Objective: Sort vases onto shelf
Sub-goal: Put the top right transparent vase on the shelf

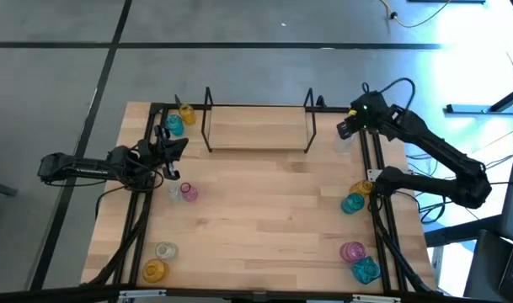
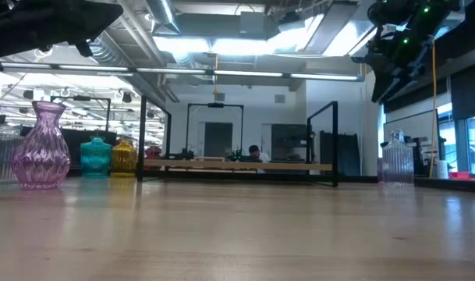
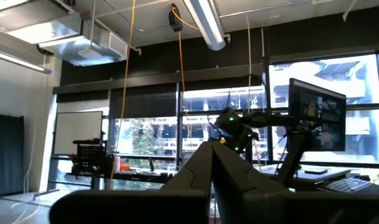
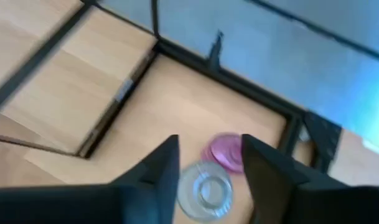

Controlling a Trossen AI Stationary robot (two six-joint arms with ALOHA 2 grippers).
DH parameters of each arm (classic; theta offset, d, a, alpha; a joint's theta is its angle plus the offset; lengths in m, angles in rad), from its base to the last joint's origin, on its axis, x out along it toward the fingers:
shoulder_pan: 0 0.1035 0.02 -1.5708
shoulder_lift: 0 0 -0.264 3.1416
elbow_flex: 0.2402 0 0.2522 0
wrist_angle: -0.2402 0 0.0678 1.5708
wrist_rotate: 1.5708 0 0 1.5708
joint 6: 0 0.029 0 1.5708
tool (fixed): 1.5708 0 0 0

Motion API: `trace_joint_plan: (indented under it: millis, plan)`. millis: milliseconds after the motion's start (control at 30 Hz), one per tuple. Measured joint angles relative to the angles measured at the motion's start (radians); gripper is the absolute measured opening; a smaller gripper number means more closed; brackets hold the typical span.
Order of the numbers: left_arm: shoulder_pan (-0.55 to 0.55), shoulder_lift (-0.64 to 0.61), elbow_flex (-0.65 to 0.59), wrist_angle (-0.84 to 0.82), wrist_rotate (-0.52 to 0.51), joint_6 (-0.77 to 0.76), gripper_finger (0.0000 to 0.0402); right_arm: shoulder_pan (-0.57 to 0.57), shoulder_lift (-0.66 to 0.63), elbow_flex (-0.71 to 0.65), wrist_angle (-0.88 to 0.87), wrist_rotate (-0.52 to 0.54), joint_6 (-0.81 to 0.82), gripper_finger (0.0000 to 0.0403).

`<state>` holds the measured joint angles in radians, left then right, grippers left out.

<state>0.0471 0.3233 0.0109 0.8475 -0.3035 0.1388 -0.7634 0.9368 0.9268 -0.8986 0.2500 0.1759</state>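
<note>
Wooden tabletop (image 1: 264,210) lies below me, and on it, near the far right corner, stands the clear vase (image 4: 205,186) I take to be my next pick. A pink vase (image 4: 225,151) stands just beside it, possibly touching; I cannot tell. My right gripper (image 4: 211,142) hovers over the pair with its 2 fingers spread apart and nothing between them. The clear vase's mouth shows almost straight under the gap. The shelf (image 1: 256,130) stands close by, its board bare, with its right wire upright between me and it.

The crowding is the risk as I see it. If I drop as I am, 1 finger could land on the pink vase's rim and tip it or shove it toward the black rail. Ribbed glass may also slip or twist in a pinch that is off-centre. Carrying it across, I could clip the wire upright.

My left gripper (image 1: 173,150) waits at the table's left edge, near a teal vase (image 1: 173,125) and a yellow vase (image 1: 186,112).
</note>
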Motion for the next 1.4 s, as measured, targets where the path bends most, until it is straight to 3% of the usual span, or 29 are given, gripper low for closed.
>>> trace_joint_plan:
  millis: [167,333,633,1400]
  plan:
    - [0.000,0.000,0.000,-0.004,0.000,-0.016,0.0001,-0.004,0.078,0.071,-0.145,0.017,0.011,0.0229]
    - [0.000,0.000,0.000,-0.008,0.002,-0.033,0.0002,-0.003,0.124,0.097,-0.203,0.059,0.004,0.0259]
    - [0.000,0.000,0.000,-0.026,0.002,-0.052,0.0002,-0.003,0.150,0.066,-0.202,-0.006,0.070,0.0256]
    - [0.000,0.000,0.000,-0.024,-0.002,-0.052,0.0001,-0.003,0.293,0.051,-0.196,0.019,0.105,0.0253]
